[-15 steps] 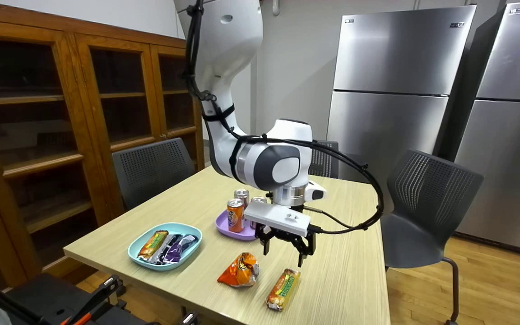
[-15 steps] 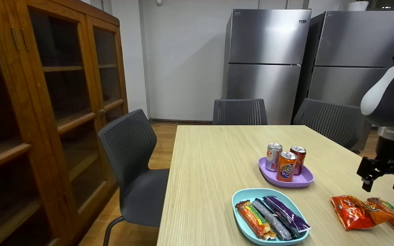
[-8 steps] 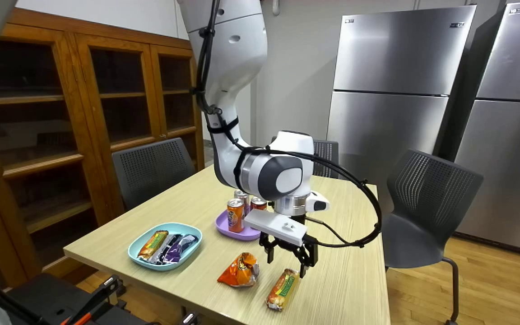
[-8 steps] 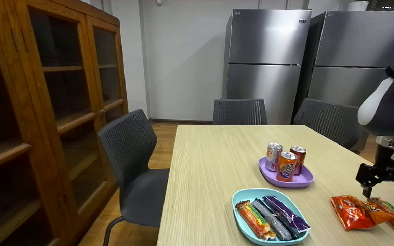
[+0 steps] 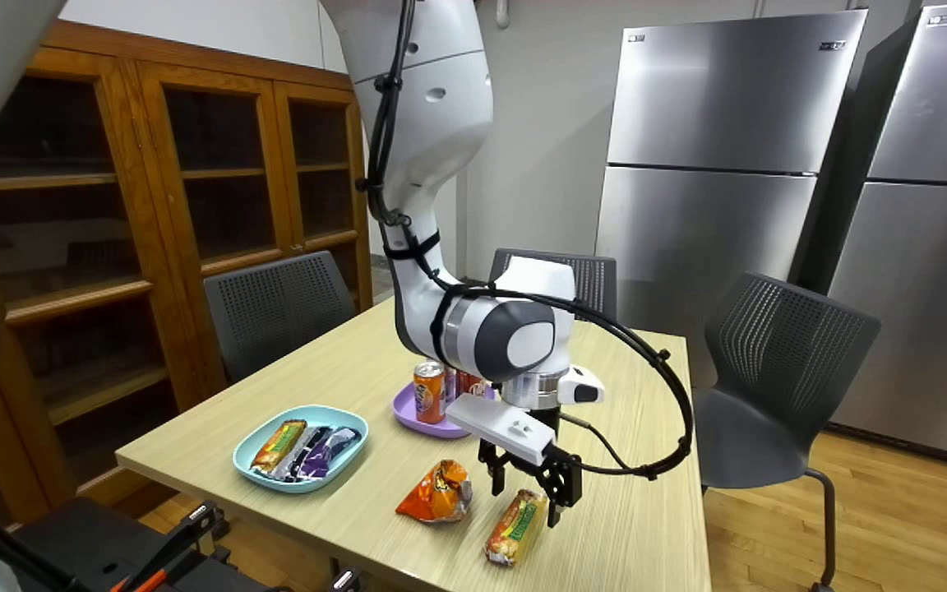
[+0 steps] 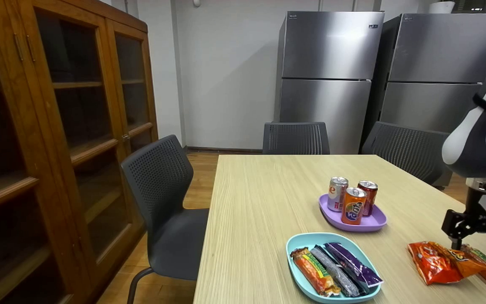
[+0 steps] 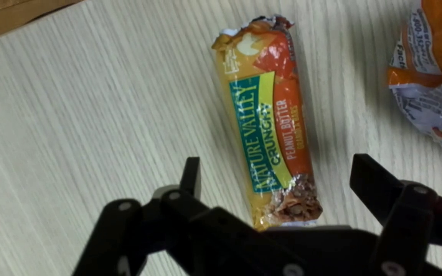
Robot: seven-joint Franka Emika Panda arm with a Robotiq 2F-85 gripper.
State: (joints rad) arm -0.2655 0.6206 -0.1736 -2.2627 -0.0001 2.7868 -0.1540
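1. Yellow-and-red granola bar (image 7: 269,126) (Nature Valley peanut butter, label face up) lies flat, near right on the pale table (image 5: 621,501) in both exterior views.
2. Gripper (image 7: 275,165): fingers spread wide, pinching nothing. One fingertip stands left of the bar and one right in the wrist view, a visible gap each side, gaps roughly even. The tips are a little way above the tabletop.
3. Key relation: bar's long axis runs nearly square to the line joining the fingertips, tilted slightly, top end leaning left in the wrist view. Tips flank the end with the granola picture, not the middle; in an exterior view that's the bar's far end. Only one gripper about, so no nearer/farther call.
4. Orange snack bag (image 5: 436,493) sits just left of the bar there; wrist view has it off right, past the right-hand fingertip.
5. Teal tray (image 6: 331,236) left of the bag, holding wrapped bars (image 6: 314,270); count unclear.
6. Purple tray (image 6: 365,226) farther off, three cans (image 6: 353,207) upright.
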